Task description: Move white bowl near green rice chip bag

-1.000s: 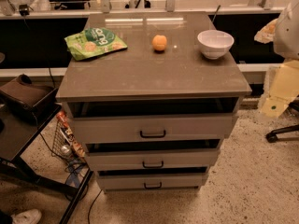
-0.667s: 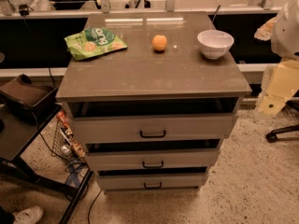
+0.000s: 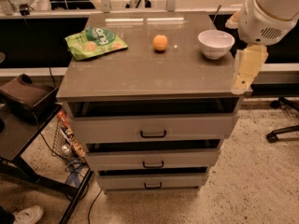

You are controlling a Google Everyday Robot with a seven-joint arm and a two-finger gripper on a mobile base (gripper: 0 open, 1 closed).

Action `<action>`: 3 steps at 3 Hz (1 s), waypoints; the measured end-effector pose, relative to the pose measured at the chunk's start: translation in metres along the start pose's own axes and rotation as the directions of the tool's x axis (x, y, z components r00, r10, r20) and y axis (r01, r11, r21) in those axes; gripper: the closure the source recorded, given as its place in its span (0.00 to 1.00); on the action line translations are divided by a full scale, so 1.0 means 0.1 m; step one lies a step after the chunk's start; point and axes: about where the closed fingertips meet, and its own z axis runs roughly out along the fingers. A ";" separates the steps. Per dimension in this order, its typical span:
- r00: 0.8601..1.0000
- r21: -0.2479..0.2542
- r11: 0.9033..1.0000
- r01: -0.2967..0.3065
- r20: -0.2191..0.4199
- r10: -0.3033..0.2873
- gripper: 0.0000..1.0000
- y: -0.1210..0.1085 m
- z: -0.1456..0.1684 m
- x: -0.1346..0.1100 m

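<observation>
Nothing of the task looks done yet: the bowl point(image 3: 216, 43) sits at the right rear of the table point(image 3: 149, 80), well apart from the bag point(image 3: 95, 42), which lies flat at the left rear with one corner close to the left edge. The pincer point(image 3: 246, 71) hangs off the table's right front corner, to the right of the bowl and nearer the front; it holds nothing, and it is released. What is left, by my reading, is all of it: reach the bowl, grasp it, carry it left and set it down beside the bag. An orange point(image 3: 160, 42) stands between bowl and bag, roughly on the straight line across, so the bowl should go over it or pass in front, where the table is bare. The bowl is near the right edge, so a sideways nudge there could tip it off. Beside the bag there is open room toward the orange and toward the front; the top drawer point(image 3: 153, 127) stands slightly open below the front edge.
</observation>
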 end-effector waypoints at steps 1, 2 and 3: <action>0.999 0.011 1.000 -0.022 -0.050 0.023 0.00 -0.50 0.43 0.15; 0.993 0.053 0.997 -0.060 -0.100 0.065 0.00 -0.98 0.65 0.30; 0.993 0.052 0.997 -0.059 -0.100 0.064 0.00 -0.98 0.65 0.30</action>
